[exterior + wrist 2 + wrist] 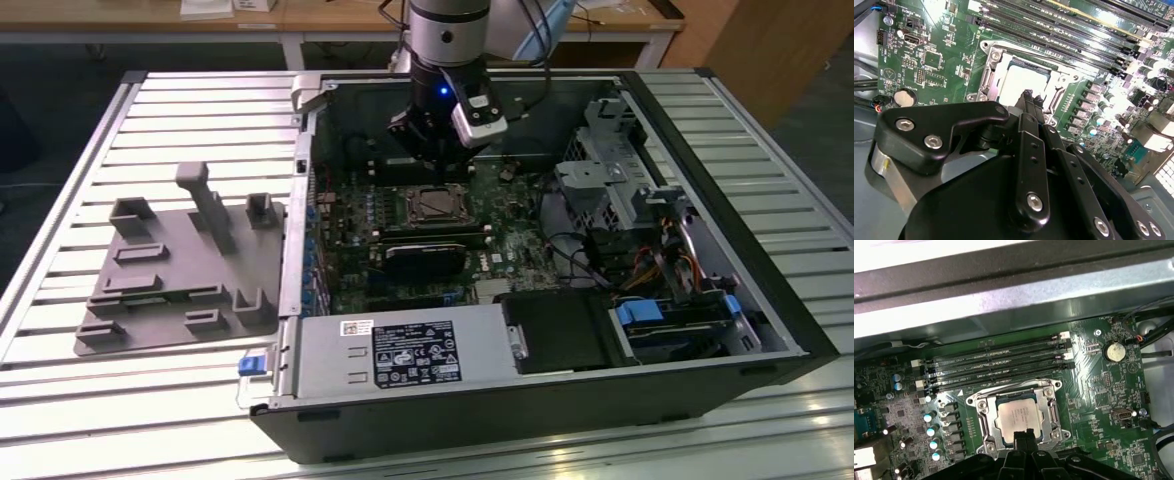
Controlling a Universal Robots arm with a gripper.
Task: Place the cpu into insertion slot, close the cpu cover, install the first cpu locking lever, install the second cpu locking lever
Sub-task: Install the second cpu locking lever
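— Hovering over the socket, is it? Where's the arm in the exterior view?

— Upper middle of that frame. The black gripper (437,168) reaches down into the open black computer case (534,425), which lies on the slatted metal surface (200,110). Just below its tip sits the insertion slot (438,205), the small square socket with a silvery frame, near the frame's centre.

— And the chip?

— The cpu (1020,415), a small flat square with a pale silvery-grey face, already lies in the slot on the green motherboard (1094,405). So I judge the placing done.

— The fingers?

— Drawn narrow, nearly together, with nothing between them. In both wrist views their tip (1027,95) is right at the chip's edge; I cannot tell whether it touches.

— Cover down?

— The cpu cover (1050,412), the thin shiny plate with a square window, appears to lie flat around the chip. Whether it is latched I can't say, and I can't make out the levers for certain.

— So which step?

— My guess: past the cover, at the locking levers. That calls for a fine, steady tip on thin wire close to the board, and light pressure. A slip could scrape the chip or the small parts beside it.
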